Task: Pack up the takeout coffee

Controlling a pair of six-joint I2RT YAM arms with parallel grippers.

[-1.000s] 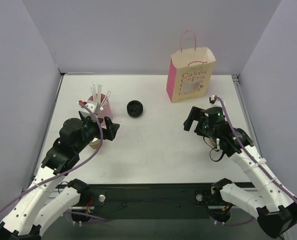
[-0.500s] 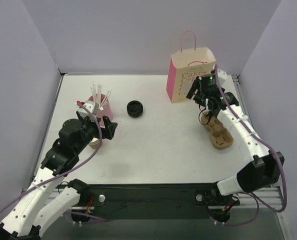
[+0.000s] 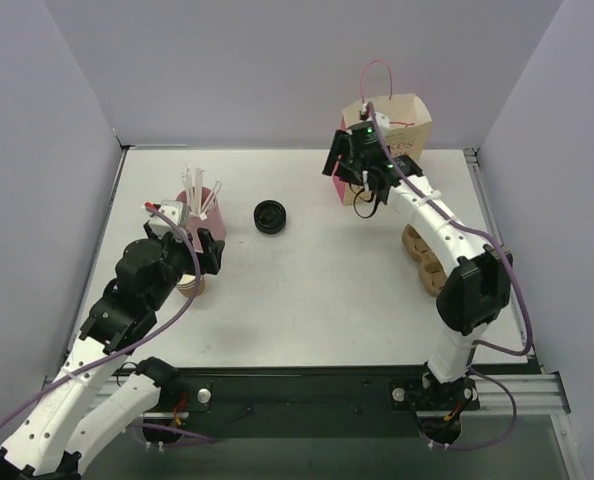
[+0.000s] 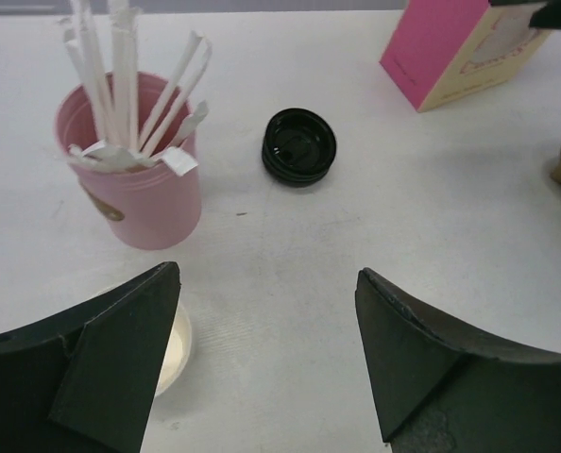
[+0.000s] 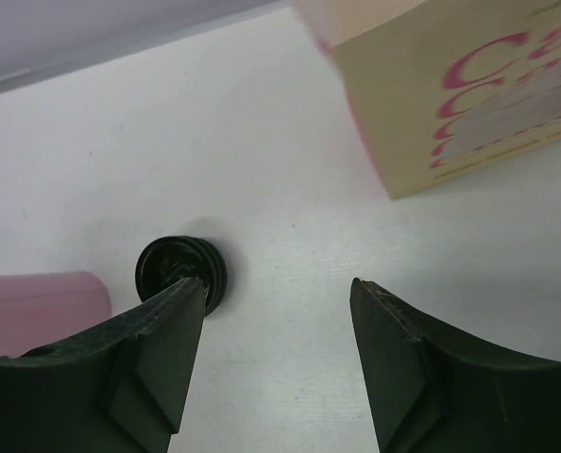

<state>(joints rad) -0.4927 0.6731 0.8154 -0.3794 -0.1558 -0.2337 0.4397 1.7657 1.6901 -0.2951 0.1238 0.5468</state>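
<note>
No lidded kraft cup shows in any view. A lidless brown paper cup (image 3: 189,287) with a white inside stands under my left gripper (image 3: 209,255); its rim shows by the left finger in the left wrist view (image 4: 178,342). My left gripper (image 4: 266,283) is open and empty. A stack of black lids (image 3: 270,216) lies mid-table, and also shows in the wrist views (image 4: 299,146) (image 5: 181,272). My right gripper (image 3: 339,165) is open and empty, held above the table beside the pink-and-cream paper bag (image 3: 405,112), with its jaws (image 5: 276,288) facing the lids.
A pink cup of white straws (image 3: 199,205) (image 4: 144,179) stands just behind the left gripper. A brown cardboard cup carrier (image 3: 427,255) lies at the right. The bag (image 5: 450,85) stands at the back right near the wall.
My right arm has swung from the right-middle of the table back and left to the bag's left side, uncovering the cup carrier. My left gripper has drawn back slightly.
</note>
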